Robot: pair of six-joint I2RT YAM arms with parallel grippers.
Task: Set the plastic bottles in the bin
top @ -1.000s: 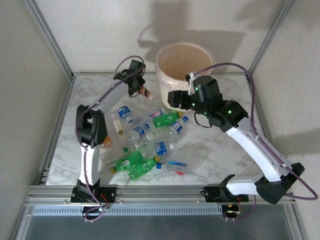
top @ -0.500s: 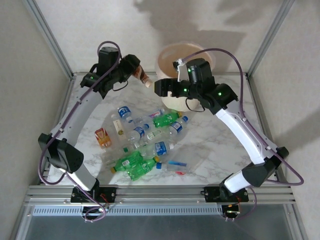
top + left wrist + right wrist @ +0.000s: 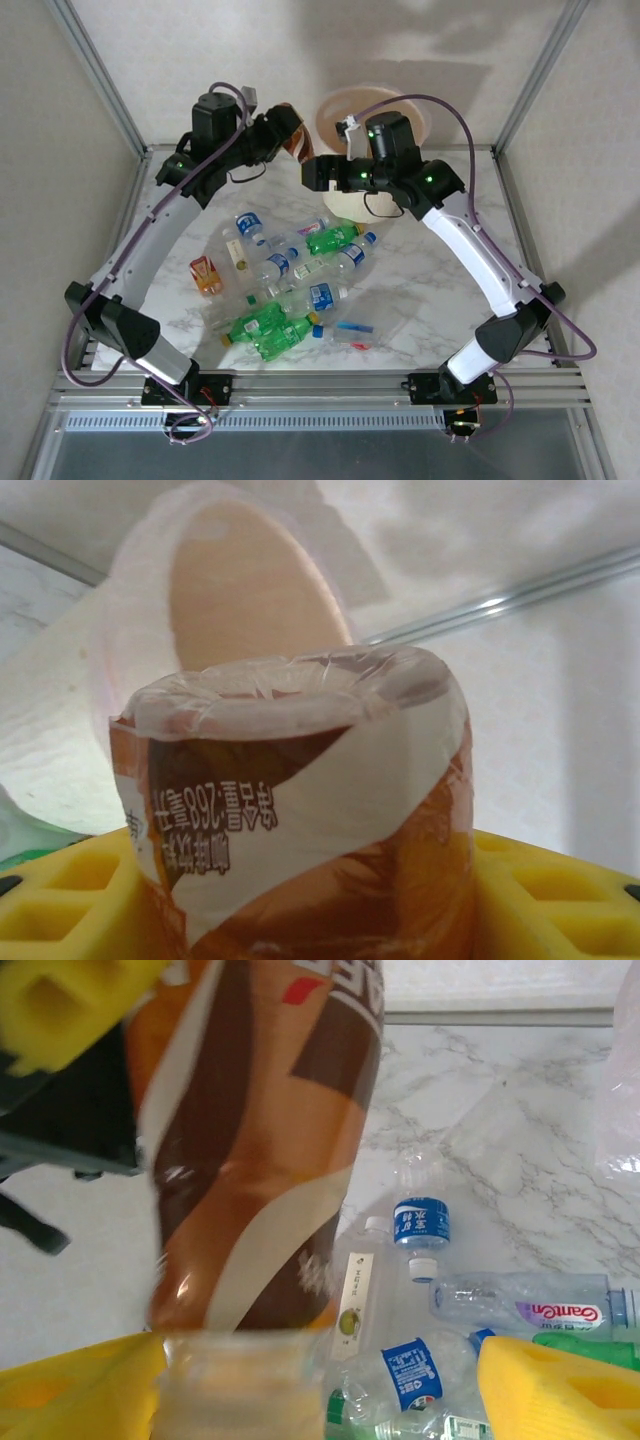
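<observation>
My left gripper (image 3: 281,136) is raised left of the bin (image 3: 343,104) and is shut on the orange-brown labelled bottle (image 3: 293,140). In the left wrist view that bottle (image 3: 300,810) sits between the yellow fingers (image 3: 560,900), with the cream bin (image 3: 240,590) beyond it. My right gripper (image 3: 309,172) is open at the bottle's lower end. In the right wrist view the bottle (image 3: 250,1160) hangs in front, its clear end beside the left finger (image 3: 80,1385) and apart from the other. The remaining plastic bottles (image 3: 290,280) lie in a pile on the marble table.
Green bottles (image 3: 268,330) lie at the pile's near end, and another (image 3: 330,238) at its far end. An orange carton (image 3: 206,275) stands left of the pile. Blue-labelled clear bottles (image 3: 420,1222) lie under my right gripper. Frame posts stand at the table's far corners.
My left arm has lifted the orange-brown bottle up and right toward the bin. My right arm has swung left and brought its gripper to the bottle's lower end.
</observation>
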